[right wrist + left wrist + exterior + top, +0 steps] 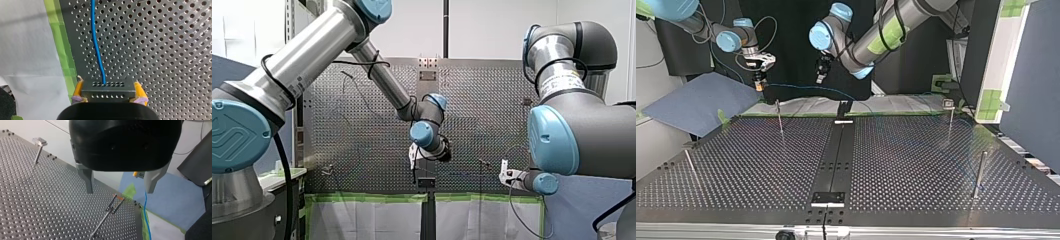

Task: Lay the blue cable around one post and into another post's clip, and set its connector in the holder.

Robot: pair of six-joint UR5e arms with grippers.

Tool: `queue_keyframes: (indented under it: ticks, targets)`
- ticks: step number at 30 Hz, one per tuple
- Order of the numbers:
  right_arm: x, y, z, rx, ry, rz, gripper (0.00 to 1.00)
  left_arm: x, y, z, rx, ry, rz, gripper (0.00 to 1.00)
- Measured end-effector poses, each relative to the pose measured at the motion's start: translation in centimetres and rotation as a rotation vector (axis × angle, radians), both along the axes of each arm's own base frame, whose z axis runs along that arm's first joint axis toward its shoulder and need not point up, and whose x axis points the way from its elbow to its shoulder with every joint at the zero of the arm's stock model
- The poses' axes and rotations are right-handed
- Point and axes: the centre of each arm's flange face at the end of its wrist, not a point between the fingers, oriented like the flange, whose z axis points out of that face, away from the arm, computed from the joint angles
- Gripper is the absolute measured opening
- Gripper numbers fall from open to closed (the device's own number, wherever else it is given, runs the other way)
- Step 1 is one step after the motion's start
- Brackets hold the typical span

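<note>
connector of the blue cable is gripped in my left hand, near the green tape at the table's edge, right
No, it is my right hand that grips the connector, not my left. The right wrist view shows it clamped between that hand's yellow pads near the green tape, the blue cable running out of it. The left wrist view shows my left hand open and empty.

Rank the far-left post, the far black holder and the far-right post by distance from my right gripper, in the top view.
1. Far-left post, close beside my right gripper.
2. Far black holder, at the table's middle.
3. Far-right post, across the table at the view's right.
</note>
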Motion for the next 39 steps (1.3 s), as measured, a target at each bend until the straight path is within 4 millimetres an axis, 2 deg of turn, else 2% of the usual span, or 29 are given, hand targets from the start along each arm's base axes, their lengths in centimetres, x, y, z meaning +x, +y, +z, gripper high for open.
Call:
queue_keyframes:
  ticks: [12,24,32,39]
  targets:
    - [0.0,0.0,0.1,0.0,0.0,0.0,0.0,1.6,-0.8,-4.3,-0.027,-0.023,0.022,1.0]
    - [0.0,-0.1,0.1,-0.002,-0.001,-0.001,0.0,1.7,-0.6,-10.0,0.007,-0.044,0.022,1.0]
    - [0.0,-0.3,0.3,-0.004,-0.001,0.001,0.0,2.4,-0.8,-13.1,0.042,-0.09,0.027,1.0]
    - [0.0,-0.3,0.4,-0.003,0.0,0.002,0.0,1.5,-0.6,-16.1,0.103,-0.127,0.042,1.0]
